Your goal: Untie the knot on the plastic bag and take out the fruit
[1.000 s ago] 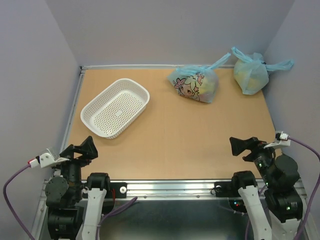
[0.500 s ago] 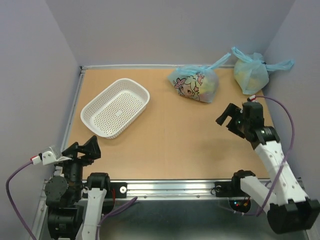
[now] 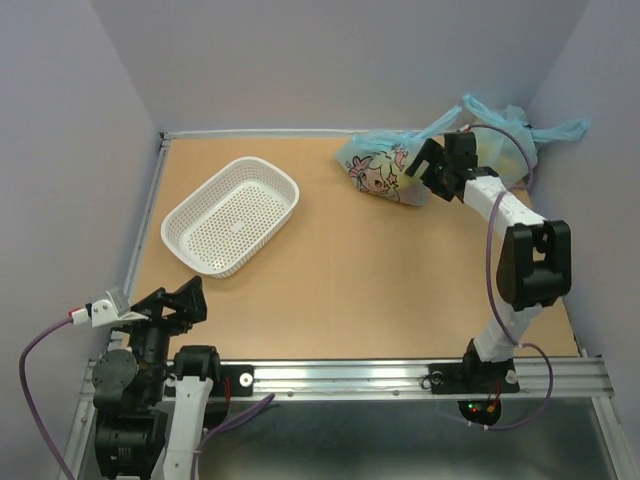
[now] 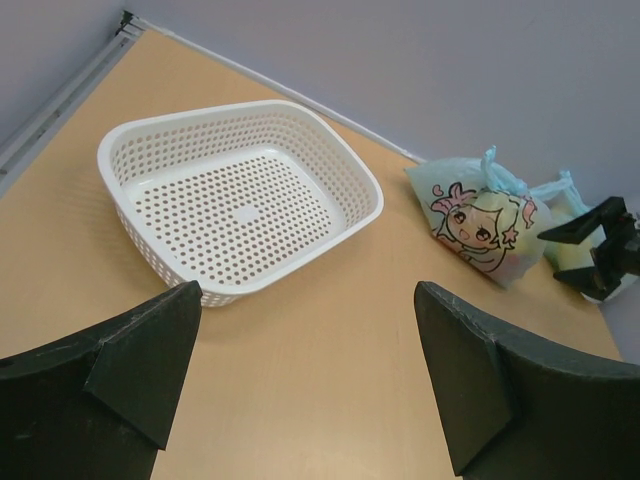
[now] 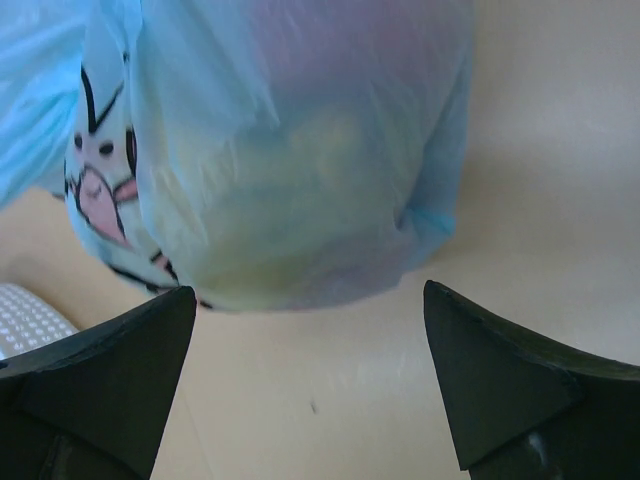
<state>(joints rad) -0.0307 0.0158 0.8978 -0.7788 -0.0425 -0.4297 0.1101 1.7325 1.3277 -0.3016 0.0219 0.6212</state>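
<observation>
Toward the far right corner of the worktop (image 3: 350, 270), cartoon-printed plastic bag (image 3: 385, 172), knot (image 3: 408, 135) tied, just ahead of right tool (image 3: 435, 160), spread wide, empty. Likely trouble: closing here pinches thin film, shoving the bag or tearing it.

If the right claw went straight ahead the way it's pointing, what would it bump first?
Most likely the plastic bag. It fills the wrist view just ahead of the open right gripper, with nothing in between. How near it is, I can't tell.

Robot lab cell: plain grey walls (image 3: 340, 60), aluminium mounting rail (image 3: 350, 374).
</observation>
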